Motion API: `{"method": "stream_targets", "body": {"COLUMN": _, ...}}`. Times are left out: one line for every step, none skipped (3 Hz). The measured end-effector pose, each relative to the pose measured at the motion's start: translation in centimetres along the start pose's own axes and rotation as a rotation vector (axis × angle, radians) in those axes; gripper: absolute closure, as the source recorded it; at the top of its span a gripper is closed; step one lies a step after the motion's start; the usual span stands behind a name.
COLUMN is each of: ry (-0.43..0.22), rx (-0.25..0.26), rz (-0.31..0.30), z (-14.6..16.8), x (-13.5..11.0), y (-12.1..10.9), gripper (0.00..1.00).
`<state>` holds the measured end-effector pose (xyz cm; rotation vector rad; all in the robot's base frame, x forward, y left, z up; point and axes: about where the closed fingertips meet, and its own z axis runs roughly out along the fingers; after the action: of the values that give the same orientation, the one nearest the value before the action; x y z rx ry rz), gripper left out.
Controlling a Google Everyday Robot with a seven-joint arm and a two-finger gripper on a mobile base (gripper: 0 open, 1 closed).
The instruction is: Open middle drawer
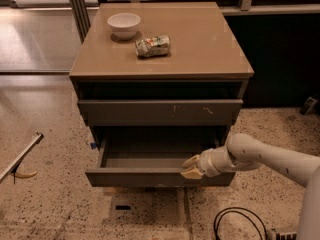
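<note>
The middle drawer [140, 177] of the brown cabinet [205, 49] stands pulled out towards me, with its plain dark front low down and its smooth grey inside showing. My gripper [192, 167] is at the right part of the drawer front's top edge, one pale fingertip inside the drawer and one on the front face, open around that edge. My white arm [270, 159] reaches in from the right. Above it, the larger front with pale scratch marks [160, 112] is pushed in.
A white bowl [124, 25] and a crushed can [153, 45] lie on the cabinet top. A black cable [235, 224] coils on the speckled floor at the lower right. A metal bar [20, 156] lies on the floor at the left.
</note>
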<state>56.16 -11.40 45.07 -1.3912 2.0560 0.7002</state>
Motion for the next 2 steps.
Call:
{"method": "stream_targets", "body": {"ry": -0.002, "rx": 0.001, "rz": -0.014, "z": -0.74, "x": -0.06, "y": 0.85, "gripper": 0.13}}
{"method": "stream_targets", "body": {"ry": 0.004, "rx": -0.006, "rz": -0.019, "z": -1.03, "x": 0.23, "y": 1.58, "gripper": 0.0}}
